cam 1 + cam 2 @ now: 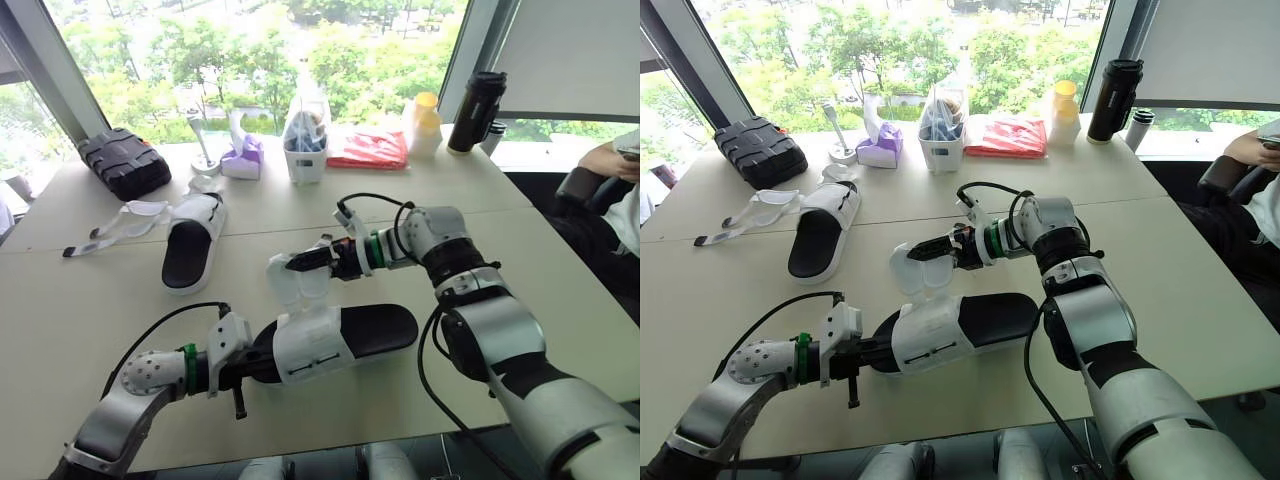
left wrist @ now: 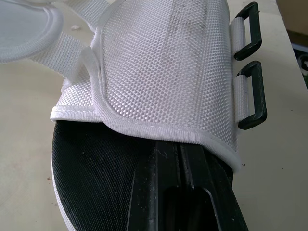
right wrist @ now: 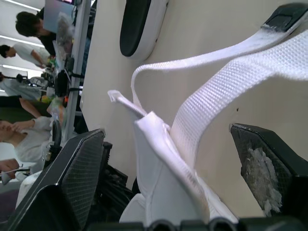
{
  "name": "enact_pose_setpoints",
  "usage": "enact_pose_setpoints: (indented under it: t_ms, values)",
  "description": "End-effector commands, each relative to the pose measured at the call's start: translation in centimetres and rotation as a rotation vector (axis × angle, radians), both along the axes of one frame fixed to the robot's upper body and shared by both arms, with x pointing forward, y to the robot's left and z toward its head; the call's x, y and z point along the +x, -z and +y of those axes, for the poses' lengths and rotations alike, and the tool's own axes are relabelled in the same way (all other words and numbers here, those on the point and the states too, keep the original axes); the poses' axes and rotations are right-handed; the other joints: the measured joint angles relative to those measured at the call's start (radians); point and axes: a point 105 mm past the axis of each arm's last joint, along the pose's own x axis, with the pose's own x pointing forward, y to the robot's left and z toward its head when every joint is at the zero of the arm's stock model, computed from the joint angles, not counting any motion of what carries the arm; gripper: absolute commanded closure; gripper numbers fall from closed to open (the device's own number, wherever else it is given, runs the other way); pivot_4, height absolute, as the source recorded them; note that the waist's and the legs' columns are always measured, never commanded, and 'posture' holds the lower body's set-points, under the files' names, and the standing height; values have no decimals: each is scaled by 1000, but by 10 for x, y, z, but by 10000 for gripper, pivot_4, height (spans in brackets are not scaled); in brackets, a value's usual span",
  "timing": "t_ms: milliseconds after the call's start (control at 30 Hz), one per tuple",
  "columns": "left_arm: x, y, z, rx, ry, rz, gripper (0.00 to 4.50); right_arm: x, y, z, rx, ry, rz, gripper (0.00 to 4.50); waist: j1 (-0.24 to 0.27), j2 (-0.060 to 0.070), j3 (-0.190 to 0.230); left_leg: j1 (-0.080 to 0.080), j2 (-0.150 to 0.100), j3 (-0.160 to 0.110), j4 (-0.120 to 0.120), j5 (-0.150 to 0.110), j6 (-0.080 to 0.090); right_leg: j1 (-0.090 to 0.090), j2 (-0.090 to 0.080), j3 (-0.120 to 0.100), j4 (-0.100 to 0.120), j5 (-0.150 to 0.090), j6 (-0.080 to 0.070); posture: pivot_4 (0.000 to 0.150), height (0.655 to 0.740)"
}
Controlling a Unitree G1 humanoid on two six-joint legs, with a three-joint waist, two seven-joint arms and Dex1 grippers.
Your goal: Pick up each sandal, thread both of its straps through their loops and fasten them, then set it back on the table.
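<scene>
The left gripper (image 2: 180, 159), fingers closed, lies tucked under the white upper of the near sandal (image 1: 340, 340) on the table (image 1: 560, 300); the right gripper (image 1: 305, 263), fingers spread, brackets its raised strap (image 1: 285, 287).

- person (image 1: 612, 165) at the right edge is cut off, just an arm and some shirt
- near sandal (image 1: 345, 335): its left end hides behind the left gripper (image 2: 185, 187)

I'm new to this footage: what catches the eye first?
The near sandal sits at the table's front edge, with the left gripper at its end and the open right gripper around its raised straps. The far sandal lies left, loose straps undone.
</scene>
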Motion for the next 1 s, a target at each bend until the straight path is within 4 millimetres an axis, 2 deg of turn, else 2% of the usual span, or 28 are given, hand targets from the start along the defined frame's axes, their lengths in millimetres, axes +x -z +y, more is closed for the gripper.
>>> enact_pose_setpoints:
  t_ms: [33,367,567,633,700,833,900,1000]
  values:
    - [-2,5,1,27,-7,15,44657,11,-11,8,35,52,-46,0,0,0,0,0,0,0,0,0,0,0,0,0,0,0,0,1500,7400]
    - [-3,5,1,25,-13,18,44657,32,-10,9,43,201,-92,0,-2,0,0,0,0,0,0,0,0,0,0,0,0,0,0,1500,7400]
    - [-5,5,-2,18,-12,24,44657,41,-19,6,70,250,-130,0,-3,0,0,0,0,0,0,0,0,0,0,0,0,0,0,1500,7400]
    - [-5,5,-2,17,-12,25,45000,42,-22,7,77,253,-137,5407,-3,0,0,0,0,0,0,0,0,0,0,0,0,0,0,1500,7400]
    - [-5,5,-3,16,-12,26,45000,42,-25,8,88,252,-143,12631,-2,0,0,0,0,0,0,0,0,0,0,0,0,0,0,1500,7400]
    - [-5,5,-4,13,-13,27,45000,42,-32,9,120,243,-153,34394,-2,0,0,0,0,0,0,0,0,0,0,0,0,0,0,1500,7400]
    - [-5,5,-4,13,-12,29,45000,42,-36,9,133,233,-159,43743,-2,0,0,0,0,0,0,0,0,0,0,0,0,0,0,1500,7400]
    - [-6,6,-5,15,-5,35,45000,35,-51,9,165,127,-230,44450,-2,0,0,0,0,0,0,0,0,0,0,0,0,0,0,1500,7400]
